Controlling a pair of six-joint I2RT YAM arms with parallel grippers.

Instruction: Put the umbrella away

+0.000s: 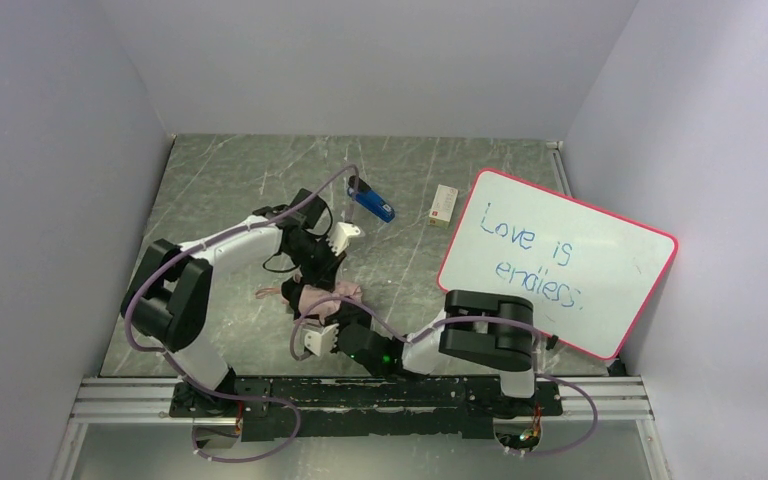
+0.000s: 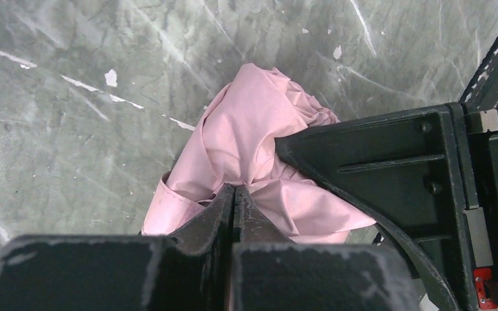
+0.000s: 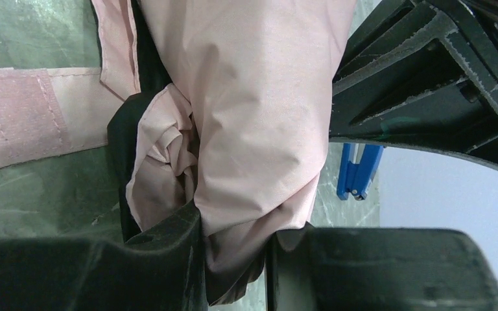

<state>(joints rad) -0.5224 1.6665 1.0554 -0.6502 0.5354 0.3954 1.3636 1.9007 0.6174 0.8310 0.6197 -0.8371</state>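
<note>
We judge the job partly done. The umbrella [image 1: 325, 297] lies collapsed on the tabletop [image 1: 220, 190] between the two arms, just in front of their bases, and its canopy is no longer spread. The pale pink fabric is bunched in loose, uneven folds, though, and black lining shows at one edge in the right wrist view. Its strap [image 3: 26, 110] lies flat and unfastened on the stone, so nothing binds the bundle yet. As we read it, what is left is to gather the folds tight, wrap the strap round them and fasten it. We see no sleeve or holder to receive the umbrella.

On the left, the left tool [image 2: 233, 191] is clenched, its two fingers pressed together with no gap. The tips touch the pink cloth where it heaps up beyond them. We cannot tell whether a thin fold is caught between them or the tips only press against it.

On the right, the right tool [image 3: 233, 227] is grasping the umbrella. Its jaws stand partly apart with a thick roll of fabric squeezed between them, and the cloth bulges out above the fingers.

Further right, a blue stapler [image 1: 372, 203] and a whiteboard [image 1: 560, 260] sit apart from the work, untouched by either tool
</note>
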